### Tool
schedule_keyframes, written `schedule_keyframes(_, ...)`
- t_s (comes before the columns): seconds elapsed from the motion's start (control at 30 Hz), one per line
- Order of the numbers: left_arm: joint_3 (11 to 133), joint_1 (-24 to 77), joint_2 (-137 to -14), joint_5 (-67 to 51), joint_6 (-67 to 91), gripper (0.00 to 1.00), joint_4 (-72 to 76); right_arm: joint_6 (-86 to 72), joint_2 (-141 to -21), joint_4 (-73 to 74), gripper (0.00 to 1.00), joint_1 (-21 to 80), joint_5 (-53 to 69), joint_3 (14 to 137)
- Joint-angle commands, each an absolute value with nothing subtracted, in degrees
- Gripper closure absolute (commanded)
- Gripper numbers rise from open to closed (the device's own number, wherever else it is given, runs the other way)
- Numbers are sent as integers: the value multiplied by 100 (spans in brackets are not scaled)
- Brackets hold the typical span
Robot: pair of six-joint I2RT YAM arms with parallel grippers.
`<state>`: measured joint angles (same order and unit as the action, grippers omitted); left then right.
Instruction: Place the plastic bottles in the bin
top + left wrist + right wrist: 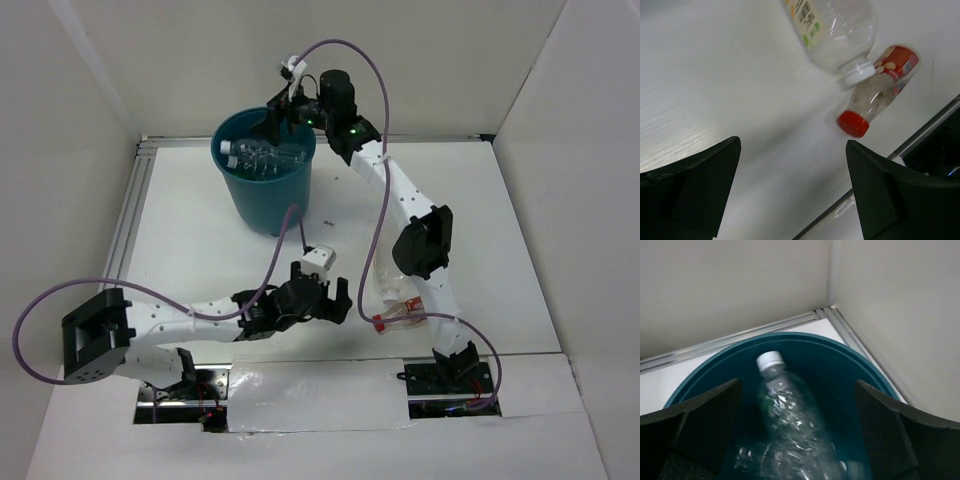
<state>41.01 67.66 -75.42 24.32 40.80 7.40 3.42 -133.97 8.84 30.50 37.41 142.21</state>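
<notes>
The teal bin (266, 203) stands at the back of the table with several clear bottles (262, 155) inside it. My right gripper (283, 120) hangs open over the bin's far rim. In the right wrist view a clear bottle with a white cap (785, 410) lies blurred inside the bin (790, 337), below my open right gripper (797, 427). A wider clear bottle with a white cap (840, 30) and a red-capped labelled bottle (880, 90) lie on the table beside the right arm's base (395, 318). My left gripper (333, 298) (792, 175) is open and empty, short of them.
White walls enclose the table on three sides, with a metal rail (135, 210) along the left and back. The right arm's links (425, 240) stand over the two loose bottles. A purple cable (285, 240) loops beside the bin. The table's front edge (920, 135) lies just beyond the red-capped bottle.
</notes>
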Motion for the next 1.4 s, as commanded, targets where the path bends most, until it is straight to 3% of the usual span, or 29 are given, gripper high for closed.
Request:
schedule_keyframes(0.0,5034,6803,-8014,2777,3937,1,1169,158,-12457,824,1,2673,3324,14388)
schedule_keyframes(0.1,6007,6663,-8848,2839,4349,1,582,245,-11972,1439,1,2076,2656,14037)
schedule_keyframes(0.13,6220,6601,-9216,2891,4455,1,467,385,-11614,1937,11,1883,2593,13862)
schedule_keyframes(0.17,6405,6601,-9385,2892,4674,1,388,387,-11402,2142,58,1663,2593,13356)
schedule_keyframes(0.2,6790,6601,-9561,2892,4789,1,178,387,-11182,2301,77,1235,2514,13003)
schedule_keyframes(0.23,7011,6548,-9737,2892,4903,1,10,335,-10666,2485,85,1004,2514,12608)
schedule_keyframes(0.27,7257,6548,-10130,3127,5165,1,-226,421,-10391,2539,86,776,2609,11768)
schedule_keyframes(0.33,8144,6548,-10571,3365,5430,1,-1171,483,-9603,2662,62,125,2768,10955)
schedule_keyframes(0.43,9410,6548,-11457,3735,5914,1,-2168,554,-8993,2804,47,-701,3093,9671)
schedule_keyframes(0.6,10633,6715,-12400,4385,6133,1,-3248,667,-7648,2865,44,-1774,3919,7581)
schedule_keyframes(0.73,11784,6715,-13270,4587,6450,1,-4356,800,-7014,2865,43,-2520,4350,6840)
schedule_keyframes(1.07,11488,6715,-13737,4675,5915,1,-3963,1221,-6873,3366,40,-3507,5449,6442)
schedule_keyframes(1.17,11042,6715,-13476,4798,6056,30,-3964,1291,-6926,3418,43,-3507,5528,6442)
schedule_keyframes(1.2,10917,6715,-13326,4860,6056,43,-3816,1388,-6926,3419,46,-3507,5589,6373)
schedule_keyframes(1.23,10664,6715,-13159,4913,5864,64,-3693,1441,-6926,3480,51,-3507,5590,6320)
schedule_keyframes(1.27,10565,6715,-12975,4974,5767,69,-3604,1511,-6926,3480,56,-3507,5668,6319)
schedule_keyframes(1.3,10477,6715,-12546,5053,5574,73,-3464,1581,-6926,3628,76,-3507,5721,6319)
schedule_keyframes(1.33,10390,6715,-12307,5123,5102,77,-3280,1765,-6926,3699,84,-3507,5722,6319)
schedule_keyframes(1.37,10206,6715,-12044,5185,4845,89,-2869,1880,-6926,3787,89,-3507,5783,6258)
